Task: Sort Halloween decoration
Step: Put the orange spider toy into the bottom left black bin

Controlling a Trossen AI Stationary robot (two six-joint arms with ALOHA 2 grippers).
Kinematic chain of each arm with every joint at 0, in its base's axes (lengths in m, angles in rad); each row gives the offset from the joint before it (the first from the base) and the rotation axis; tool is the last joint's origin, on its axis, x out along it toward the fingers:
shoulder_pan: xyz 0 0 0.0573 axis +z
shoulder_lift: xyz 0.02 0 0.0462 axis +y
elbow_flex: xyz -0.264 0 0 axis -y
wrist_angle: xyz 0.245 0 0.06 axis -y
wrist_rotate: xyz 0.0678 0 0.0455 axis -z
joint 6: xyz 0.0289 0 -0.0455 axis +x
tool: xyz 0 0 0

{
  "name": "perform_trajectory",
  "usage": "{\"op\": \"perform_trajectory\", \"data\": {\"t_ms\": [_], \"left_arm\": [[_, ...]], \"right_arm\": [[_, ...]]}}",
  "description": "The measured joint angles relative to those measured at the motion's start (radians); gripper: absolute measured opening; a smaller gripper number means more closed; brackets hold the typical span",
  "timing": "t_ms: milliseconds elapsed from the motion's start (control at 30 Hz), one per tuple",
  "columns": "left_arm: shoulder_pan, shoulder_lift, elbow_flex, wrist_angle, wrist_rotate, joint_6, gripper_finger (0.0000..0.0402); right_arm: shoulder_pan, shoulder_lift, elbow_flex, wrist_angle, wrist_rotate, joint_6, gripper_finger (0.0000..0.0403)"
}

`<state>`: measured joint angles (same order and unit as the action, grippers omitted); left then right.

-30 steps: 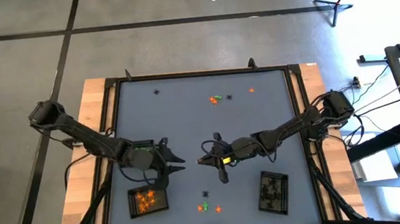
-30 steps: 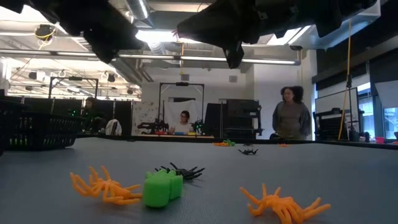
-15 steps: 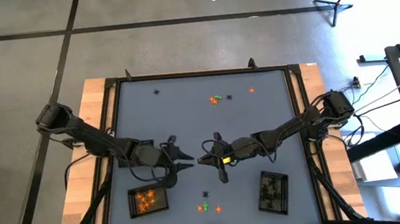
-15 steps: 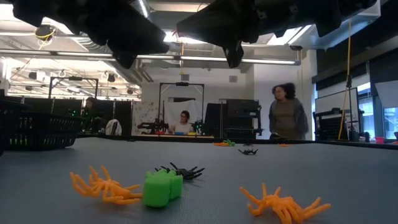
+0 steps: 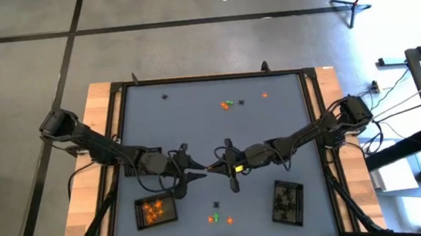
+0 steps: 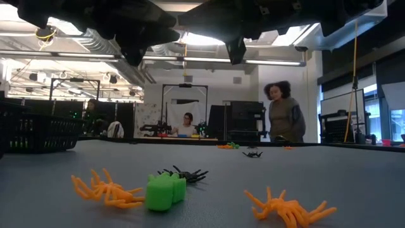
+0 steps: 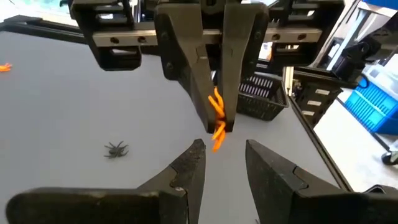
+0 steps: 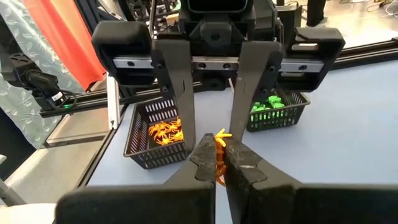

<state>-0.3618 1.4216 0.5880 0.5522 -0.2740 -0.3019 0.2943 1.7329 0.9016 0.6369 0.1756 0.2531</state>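
My right gripper (image 8: 217,148) hovers over the table's middle (image 5: 214,167), shut on a small orange spider-like trinket (image 8: 221,135). My left gripper (image 7: 224,150) faces it tip to tip (image 5: 198,170), open. Its fingers (image 8: 177,93) stand on either side of the trinket (image 7: 216,107) without touching it. Loose trinkets lie on the grey mat: two orange spiders (image 6: 106,190) (image 6: 286,206), a green piece (image 6: 164,190) and a black spider (image 6: 187,174) near the near edge (image 5: 218,216). Another small cluster (image 5: 228,104) lies farther back. My right gripper pinches the orange trinket between its two fingertips (image 7: 222,122), coming level from the table's right. Orange legs (image 7: 217,142) stick out beyond the tips toward the left gripper. The trinket is lifted clear of the mat.
A black mesh tray with orange trinkets (image 5: 156,211) stands near-left and one with black trinkets (image 5: 287,202) near-right. A tray with green pieces (image 8: 273,106) shows behind the left arm. Single trinkets lie far back (image 5: 164,97) (image 5: 264,94). People stand in the room beyond.
My left gripper has moved toward the table's right, closing in on the right gripper until its open fingers flank the held orange trinket. A person in the room behind has walked leftward.
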Motion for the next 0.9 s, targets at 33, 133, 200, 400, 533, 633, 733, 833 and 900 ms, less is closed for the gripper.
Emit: {"op": "perform_trajectory", "data": {"t_ms": [33,133,200,400,533,633,733,833,900], "left_arm": [[0.0,0.0,0.0,-0.002,0.0,0.0,0.0107],[0.0,0.0,0.0,0.013,-0.004,0.001,0.0107],[0.0,0.0,0.0,0.025,-0.004,0.001,0.0107],[0.0,0.0,0.0,0.026,-0.03,0.001,0.0106],[0.0,0.0,0.0,0.026,-0.031,0.001,0.0089],[0.0,0.0,0.0,0.026,-0.031,0.001,0.0058],[-0.001,0.0,0.0,0.024,-0.03,0.002,0.0016],[-0.008,0.0,0.0,0.024,-0.035,0.019,0.0004],[-0.014,0.0,0.0,0.024,-0.041,0.021,0.0001]], "right_arm": [[0.0,0.0,0.0,0.0,0.0,0.0,0.001],[0.0,0.0,0.0,0.0,0.0,0.0,0.001],[0.0,0.0,0.0,0.0,0.0,0.0,0.001],[0.0,0.0,0.0,0.0,0.0,-0.001,0.001],[0.0,0.0,0.0,0.0,0.0,-0.002,0.001],[0.0,0.0,0.0,0.0,0.001,-0.009,0.001],[0.0,0.0,0.0,-0.001,0.001,-0.018,0.001],[0.0,0.0,0.0,0.0,0.016,-0.018,0.001],[0.002,0.0,0.0,-0.002,0.054,-0.018,0.0012]]}}
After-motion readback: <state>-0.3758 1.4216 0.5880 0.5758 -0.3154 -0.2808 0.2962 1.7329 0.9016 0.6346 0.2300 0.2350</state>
